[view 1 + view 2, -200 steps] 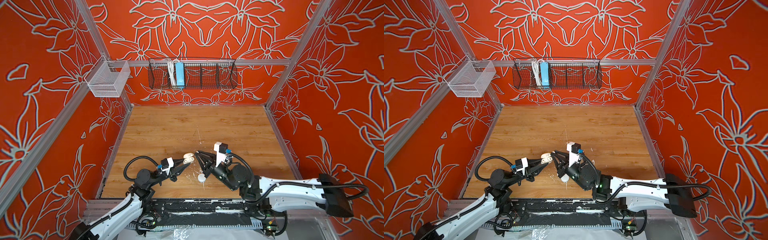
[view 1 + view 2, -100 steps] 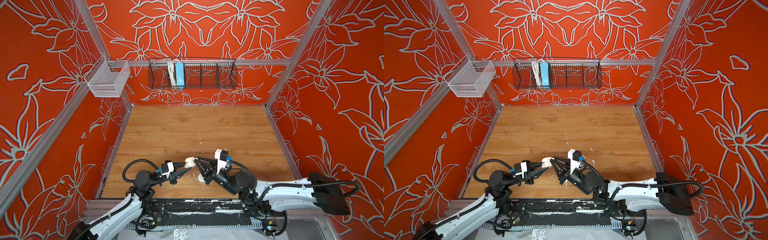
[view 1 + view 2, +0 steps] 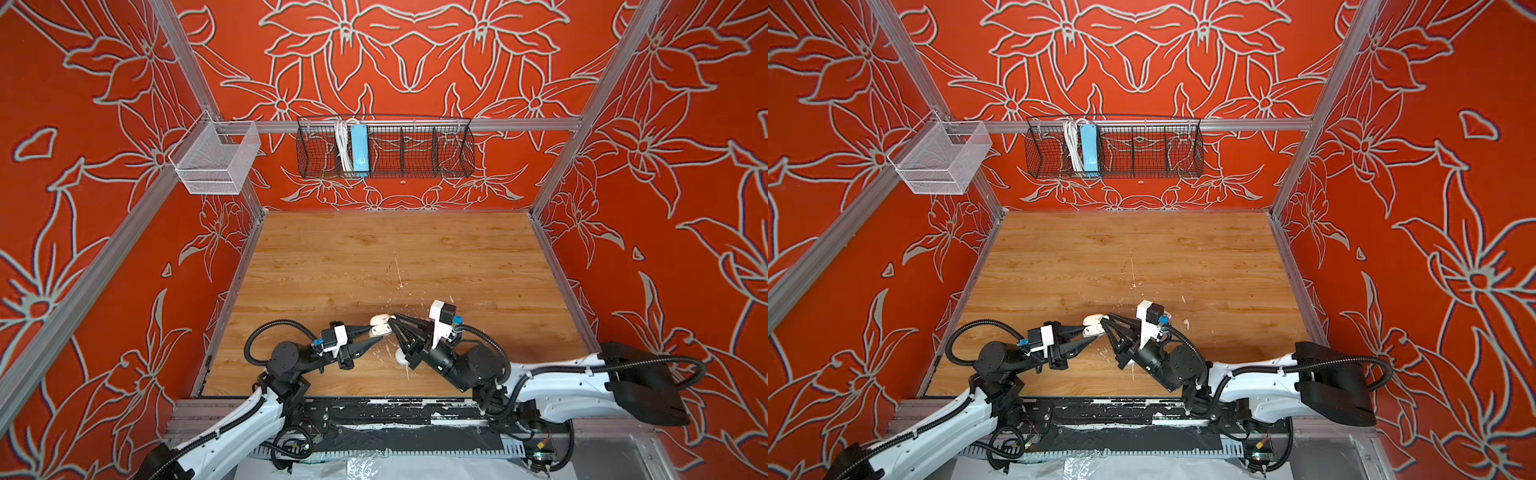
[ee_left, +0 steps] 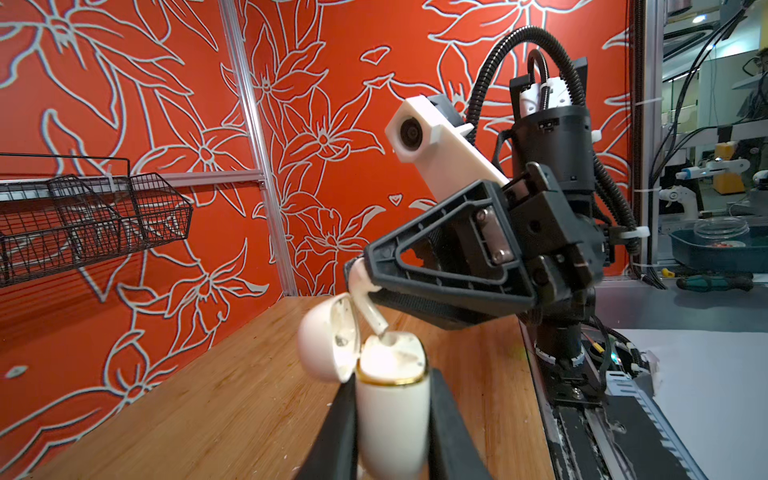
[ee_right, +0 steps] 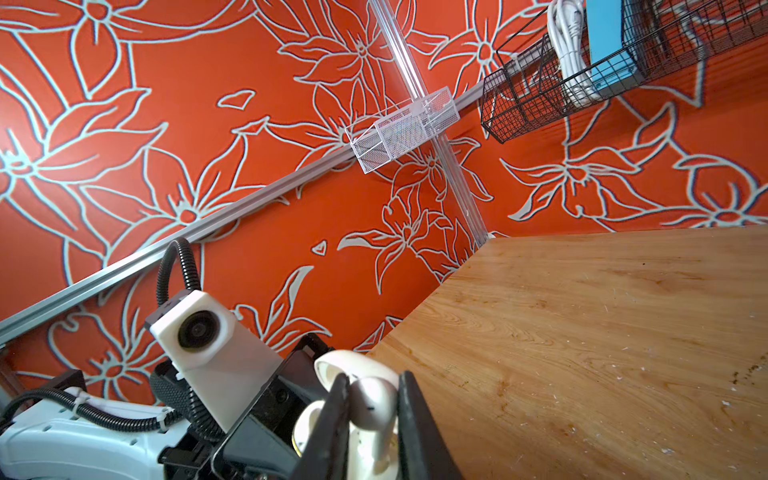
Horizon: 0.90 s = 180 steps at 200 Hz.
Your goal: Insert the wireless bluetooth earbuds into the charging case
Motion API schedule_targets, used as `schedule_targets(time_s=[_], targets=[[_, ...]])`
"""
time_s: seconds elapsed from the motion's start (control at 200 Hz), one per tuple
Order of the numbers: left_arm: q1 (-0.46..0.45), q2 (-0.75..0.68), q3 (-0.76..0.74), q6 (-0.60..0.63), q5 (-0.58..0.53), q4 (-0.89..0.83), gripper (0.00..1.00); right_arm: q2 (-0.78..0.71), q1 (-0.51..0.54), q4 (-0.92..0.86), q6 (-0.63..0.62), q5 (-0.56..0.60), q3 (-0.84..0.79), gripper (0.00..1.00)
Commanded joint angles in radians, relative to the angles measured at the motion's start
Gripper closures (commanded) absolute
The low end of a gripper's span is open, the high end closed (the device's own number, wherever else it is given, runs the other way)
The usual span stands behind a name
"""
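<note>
Earbud reaches the case
Your right jaws, pinching an earbud (image 4: pixel 368 308), have closed in on the open charging case (image 4: pixel 392 409) your left jaws clamp; stem tip meets socket.

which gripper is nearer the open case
Left. The left gripper is shut on the open case, gripping its body. The right gripper sits just off the case's open top, shut on an earbud whose stem tip reaches the opening.
</note>
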Motion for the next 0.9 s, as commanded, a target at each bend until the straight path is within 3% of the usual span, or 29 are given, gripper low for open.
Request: schedule_targets(time_s=[0.0, 0.3, 0.896], targets=[[-0.012, -0.027, 0.013, 0.009, -0.013, 0.017, 1.00, 0.011, 0.016, 0.021, -0.009, 0.045, -0.016, 0.92], [-0.015, -0.051, 0.016, 0.010, -0.040, -0.011, 1.00, 0.082, 0.050, 0.016, -0.032, 0.082, 0.030, 0.92], [-0.020, -0.110, 0.011, 0.010, -0.105, -0.060, 1.00, 0.165, 0.122, 0.080, -0.125, 0.278, 0.043, 0.94]])
